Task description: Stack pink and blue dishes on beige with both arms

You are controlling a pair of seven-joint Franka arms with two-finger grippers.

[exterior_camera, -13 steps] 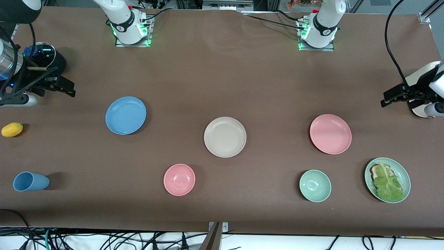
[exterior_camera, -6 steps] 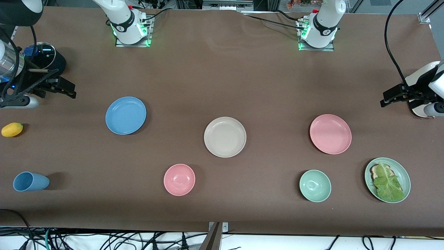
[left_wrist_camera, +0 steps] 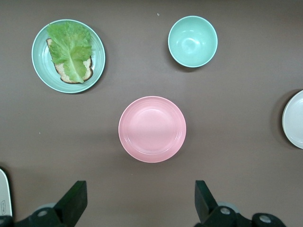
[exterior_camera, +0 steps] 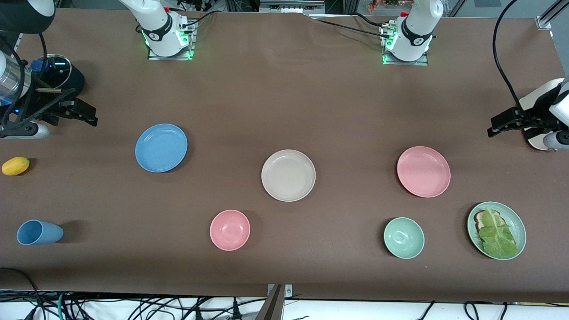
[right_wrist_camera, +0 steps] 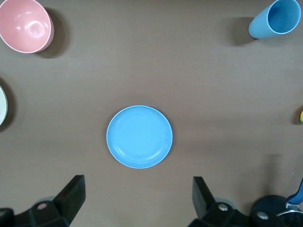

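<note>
Hanging wide open, the left gripper point(left_wrist_camera: 137, 203) is over table near the pink plate point(exterior_camera: 423, 171). Right gripper point(right_wrist_camera: 137, 203), also wide, hangs near the blue plate point(exterior_camera: 161, 147). Beige plate point(exterior_camera: 288, 175) sits between them.

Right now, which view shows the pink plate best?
The left wrist view: the pink plate sits mid-picture, seen whole from above, its rim rings clear. The front view shows it whole too, but as one dish among many, toward the left arm's end. The right wrist view misses it, showing only the pink bowl.
</note>
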